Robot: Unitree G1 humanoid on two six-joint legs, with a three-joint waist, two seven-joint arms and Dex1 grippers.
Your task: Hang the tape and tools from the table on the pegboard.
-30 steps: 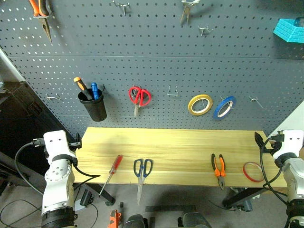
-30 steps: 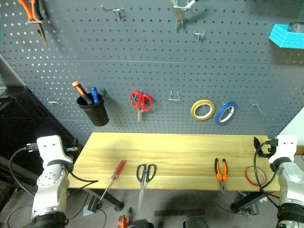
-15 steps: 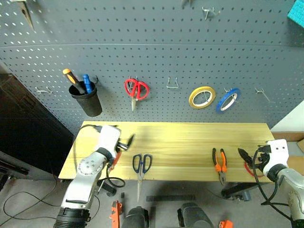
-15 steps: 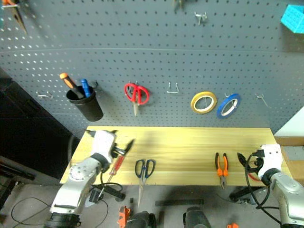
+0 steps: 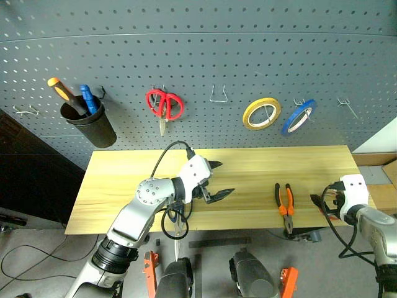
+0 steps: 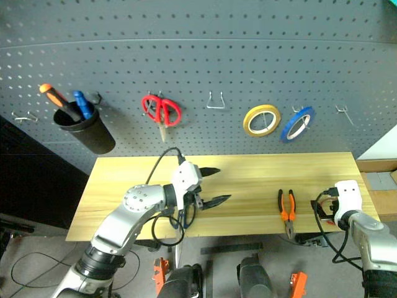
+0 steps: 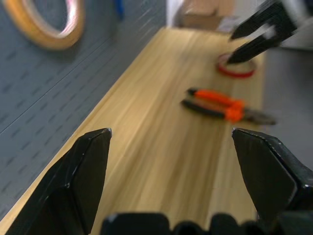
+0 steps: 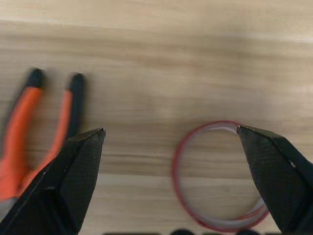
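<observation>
The tape point(image 8: 221, 175) lies untouched on the desk point(image 5: 260, 162) just right of the pliers point(image 5: 285, 206), nothing from it yet hung on the pegboard point(image 5: 205, 56), both end effectors, left point(image 5: 217, 181) and right point(image 8: 176, 186), open and empty.

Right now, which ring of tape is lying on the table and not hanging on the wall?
The red tape. It lies flat on the table beside the pliers, while the yellow tape and blue tape hang on pegboard hooks.
</observation>
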